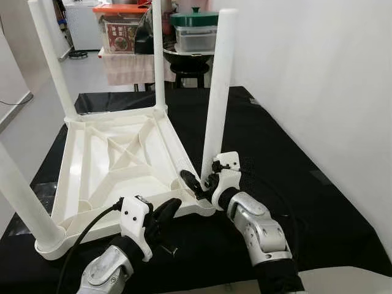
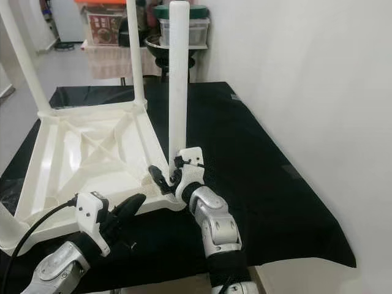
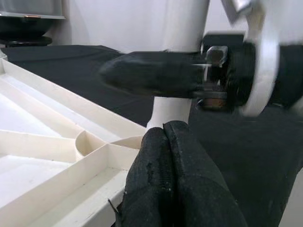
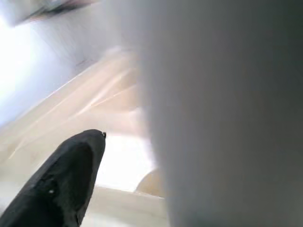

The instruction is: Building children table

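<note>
A white plastic children's table [image 1: 110, 160] lies upside down on a black cloth. Three legs stand up from its corners. A fourth white leg [image 1: 217, 92] stands upright at the near right corner. My right gripper [image 1: 199, 180] is open around the base of that leg, with one black finger [image 4: 71, 179] showing beside it and the other hidden behind it. In the left wrist view this finger crosses in front of the leg [image 3: 177, 56]. My left gripper [image 1: 168, 211] is shut with nothing in it, its tips [image 3: 165, 137] at the table's near rim, just left of that corner.
The black cloth [image 1: 288, 159] covers a raised worktop under the table. A white wall [image 1: 318, 73] runs close along the right. At the back stand a dark stool [image 1: 187, 67], a low draped table and lidded storage boxes [image 1: 195, 30].
</note>
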Motion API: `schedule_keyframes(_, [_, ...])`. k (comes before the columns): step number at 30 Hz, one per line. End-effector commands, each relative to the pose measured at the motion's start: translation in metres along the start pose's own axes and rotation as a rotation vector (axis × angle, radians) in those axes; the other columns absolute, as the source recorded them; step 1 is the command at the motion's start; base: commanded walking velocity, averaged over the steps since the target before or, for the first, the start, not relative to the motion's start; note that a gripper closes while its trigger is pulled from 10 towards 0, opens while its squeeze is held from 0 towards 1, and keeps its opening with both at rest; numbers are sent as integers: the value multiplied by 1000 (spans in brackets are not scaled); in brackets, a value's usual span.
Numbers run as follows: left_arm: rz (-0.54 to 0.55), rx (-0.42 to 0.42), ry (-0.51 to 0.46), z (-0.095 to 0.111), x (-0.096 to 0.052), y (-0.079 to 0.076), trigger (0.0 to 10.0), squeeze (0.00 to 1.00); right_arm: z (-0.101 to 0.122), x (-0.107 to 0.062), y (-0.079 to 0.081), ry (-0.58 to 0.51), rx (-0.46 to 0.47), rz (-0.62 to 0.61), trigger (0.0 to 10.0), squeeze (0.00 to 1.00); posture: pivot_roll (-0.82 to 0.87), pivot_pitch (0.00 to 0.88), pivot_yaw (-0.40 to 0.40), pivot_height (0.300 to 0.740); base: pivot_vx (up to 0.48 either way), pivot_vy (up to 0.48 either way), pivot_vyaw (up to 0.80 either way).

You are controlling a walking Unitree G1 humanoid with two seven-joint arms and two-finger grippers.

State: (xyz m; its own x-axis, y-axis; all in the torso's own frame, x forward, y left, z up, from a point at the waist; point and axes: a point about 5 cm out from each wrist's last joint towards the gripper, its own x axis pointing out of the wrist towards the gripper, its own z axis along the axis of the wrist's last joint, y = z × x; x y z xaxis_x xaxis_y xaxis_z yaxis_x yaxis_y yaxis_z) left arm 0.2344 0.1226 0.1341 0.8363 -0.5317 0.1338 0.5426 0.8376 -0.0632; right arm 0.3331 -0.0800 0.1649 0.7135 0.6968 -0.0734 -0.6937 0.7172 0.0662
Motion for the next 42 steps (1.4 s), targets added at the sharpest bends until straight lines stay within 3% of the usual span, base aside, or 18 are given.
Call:
schedule_keyframes(1, [1, -11, 25, -5, 0, 1, 10000, 0, 9, 5, 8, -15, -63, 163, 10000, 0, -1, 0, -59, 740, 0, 0, 0])
schedule_keyframes(5, [3, -11, 25, -6, 1, 1, 10000, 0, 24, -1, -10, 10, -155, 365, 10000, 0, 11, 0, -66, 740, 0, 0, 0])
schedule_keyframes(14, [5, -12, 28, -8, 2, 0, 10000, 0, 37, 0, -29, 71, -162, 527, 10000, 0, 22, 0, -69, 740, 0, 0, 0])
schedule_keyframes(15, [5, -13, 28, -8, 3, 0, 10000, 0, 38, 1, -31, 73, -154, 543, 8706, 0, 22, 0, -69, 740, 0, 0, 0])
schedule_keyframes(17, [5, -13, 28, -8, 3, 0, 10000, 0, 38, 1, -31, 73, -154, 543, 8706, 0, 22, 0, -69, 740, 0, 0, 0])
schedule_keyframes(18, [4, -14, 29, -8, 3, -1, 10000, 0, 42, 5, -32, 53, -136, 562, 0, 0, 28, 0, -63, 740, 0, 0, 0])
schedule_keyframes(25, [3, -15, 33, -9, 2, -1, 10000, 0, 39, 7, -29, 33, -133, 574, 0, 0, 28, 0, -64, 740, 0, 0, 0])
schedule_keyframes(31, [3, -15, 34, -8, 2, 0, 10000, 0, 35, 4, -33, 6, -140, 475, 0, 0, 23, 0, -60, 740, 0, 0, 0])
schedule_keyframes(33, [3, -15, 35, -8, 1, 0, 10000, 0, 24, 4, -32, 10, -127, 309, 0, 0, 24, 0, -65, 740, 0, 0, 0])
schedule_keyframes(34, [3, -15, 35, -8, 1, 0, 10000, 0, 24, 4, -32, 10, -127, 309, 0, 0, 24, 0, -65, 740, 0, 0, 0])
schedule_keyframes(36, [3, -13, 36, -8, -1, 2, 10000, 0, 11, 11, -31, -62, 26, -73, 0, 0, 20, 0, -75, 740, 0, 0, 0])
schedule_keyframes(37, [3, -13, 36, -8, -1, 2, 10000, 0, 11, 11, -31, -62, 26, -73, 0, 0, 20, 0, -75, 740, 0, 0, 0])
schedule_keyframes(38, [3, -13, 37, -7, -1, 2, 10000, 0, -27, 11, -5, 37, 56, -186, 0, 0, 16, 0, -57, 740, 0, 0, 0])
schedule_keyframes(39, [1, -6, 44, -8, -1, 5, 10000, 0, -10, 15, 32, -72, -190, -95, 0, 0, 0, 0, -42, 740, 0, 0, 0])
schedule_keyframes(42, [0, -4, 47, -9, 0, 5, 10000, 0, -3, 16, 41, -112, -263, -48, 0, 0, 0, 0, -42, 740, 0, 0, 0])
